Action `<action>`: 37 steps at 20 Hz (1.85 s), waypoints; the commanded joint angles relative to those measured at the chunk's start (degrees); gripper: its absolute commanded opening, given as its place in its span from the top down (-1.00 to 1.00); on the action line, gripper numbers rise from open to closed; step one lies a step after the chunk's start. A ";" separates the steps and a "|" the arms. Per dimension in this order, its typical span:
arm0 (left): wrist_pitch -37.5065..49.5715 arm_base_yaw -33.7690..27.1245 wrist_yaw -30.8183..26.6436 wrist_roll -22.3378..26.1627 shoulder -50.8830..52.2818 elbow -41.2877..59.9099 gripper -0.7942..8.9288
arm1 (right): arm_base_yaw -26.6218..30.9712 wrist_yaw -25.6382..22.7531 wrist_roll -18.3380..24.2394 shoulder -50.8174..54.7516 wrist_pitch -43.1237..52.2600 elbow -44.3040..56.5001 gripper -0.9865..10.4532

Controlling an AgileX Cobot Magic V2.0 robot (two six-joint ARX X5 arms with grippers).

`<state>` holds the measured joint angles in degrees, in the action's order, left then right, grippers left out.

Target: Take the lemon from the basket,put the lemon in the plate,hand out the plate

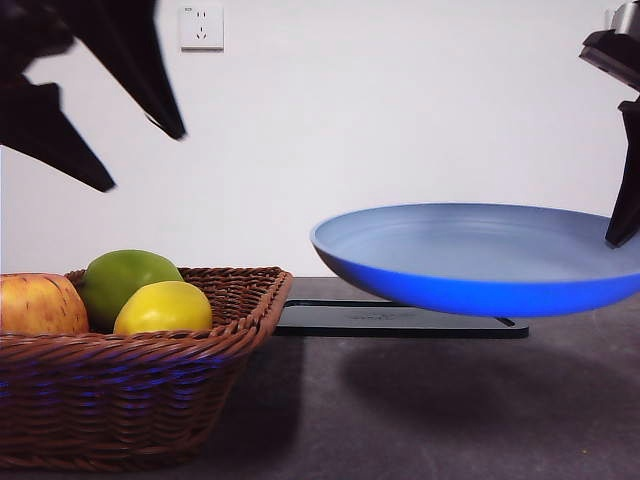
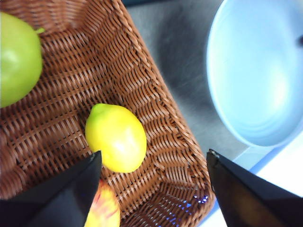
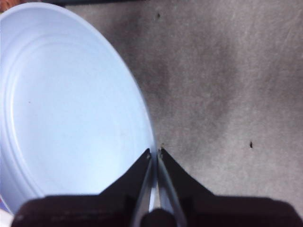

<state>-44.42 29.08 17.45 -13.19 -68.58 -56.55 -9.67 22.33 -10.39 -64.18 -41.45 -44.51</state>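
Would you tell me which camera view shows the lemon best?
The left wrist view: the lemon shows whole on the basket floor. The front view hides its underside behind the rim; the right wrist view misses it.

The dark grey table [image 1: 420, 420] carries the basket [image 1: 130, 400] and a black tray [image 1: 400, 320].

yellow lemon [image 1: 163, 308], brown woven basket [image 1: 150, 370], grey-blue plate [image 1: 480, 250] with brighter blue underside

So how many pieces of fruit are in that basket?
3, all inside the basket: a lemon in front, a green apple behind it, a red-yellow apple beside them. More could be hidden below the rim.
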 commanded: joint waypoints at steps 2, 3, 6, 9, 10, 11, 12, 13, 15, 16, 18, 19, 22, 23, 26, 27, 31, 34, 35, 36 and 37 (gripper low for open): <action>-5.64 3.23 -4.72 -0.39 -8.55 -5.77 0.04 | -0.09 0.22 -0.68 -0.28 -0.24 -0.79 0.82; -6.38 3.65 -5.70 -0.61 -10.62 -6.67 0.04 | -0.11 0.20 -0.68 -0.28 -0.48 -0.79 0.82; -6.27 4.48 -6.88 -2.64 -16.44 -8.00 0.04 | -0.11 0.20 -0.66 -0.28 -0.68 -0.79 0.82; -5.42 4.61 -7.39 -3.34 -20.90 -8.00 0.04 | -0.11 0.20 -0.44 -0.28 -0.66 -0.79 0.82; -3.85 4.63 -8.68 -3.39 -22.14 -8.00 0.04 | -0.09 0.20 -0.42 -0.28 -0.66 -0.79 0.82; -2.75 4.66 -8.63 -3.39 -23.02 -8.00 0.04 | -0.09 0.20 -0.39 -0.28 -0.63 -0.79 0.82; -2.14 4.76 -8.57 -3.54 -23.76 -8.00 0.04 | -0.09 0.20 -0.39 -0.28 -0.66 -0.79 0.82; -1.95 4.98 -8.74 -3.54 -24.39 -7.98 0.04 | -0.09 0.20 -0.17 -0.28 -0.66 -0.79 0.82; -1.14 5.05 -9.42 -3.50 -25.38 -7.98 0.04 | -0.09 0.17 -0.09 -0.31 -0.61 -0.79 0.82; -1.07 5.05 -9.55 -3.26 -25.66 -8.00 0.04 | -0.09 0.20 -0.04 -0.31 -0.59 -0.79 0.82; -0.22 5.07 -9.49 -3.06 -25.68 -8.00 0.04 | -0.09 0.11 -0.04 -0.31 -0.57 -0.79 0.82; 0.00 5.09 -9.49 -3.06 -25.68 -7.98 0.04 | -0.09 0.11 -0.04 -0.28 -0.39 -0.79 0.82; -1.11 5.09 -9.51 -1.68 -25.68 -8.00 0.31 | -0.09 0.11 -0.04 -0.31 -0.11 -0.79 0.82; -1.38 5.09 -9.60 -1.60 -25.68 -8.00 0.36 | -0.09 0.11 -0.04 -0.28 -0.11 -0.79 0.82; -0.68 4.87 -9.88 -0.20 -25.38 -8.50 0.42 | -0.09 0.02 -0.04 -0.31 0.22 -0.79 0.82; -1.53 4.44 -9.77 -0.11 -24.85 -9.90 0.42 | -0.09 -0.22 -0.07 -0.31 0.63 -0.79 0.82; -4.07 5.09 -0.09 -0.07 -20.28 -20.96 0.42 | -0.11 -0.33 -0.28 -0.31 1.09 -0.79 0.82; -1.51 10.38 4.92 -0.07 -20.20 -25.62 0.42 | -0.22 0.09 -0.98 -0.31 1.09 -0.79 0.82; 0.20 12.90 3.39 -0.07 -20.48 -25.59 0.42 | -0.22 0.13 -1.68 -0.31 1.09 -0.79 0.82; 1.55 15.30 0.70 0.02 -21.07 -25.59 0.42 | -0.22 0.28 -1.81 -0.31 1.05 -0.79 0.82; 2.43 17.22 -1.97 0.81 -21.59 -25.59 0.42 | -0.22 0.28 -1.81 -0.31 1.05 -0.79 0.82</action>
<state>-42.59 45.67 15.99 -13.45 -89.27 -81.32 -9.69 22.11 -11.40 -64.10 -40.95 -44.51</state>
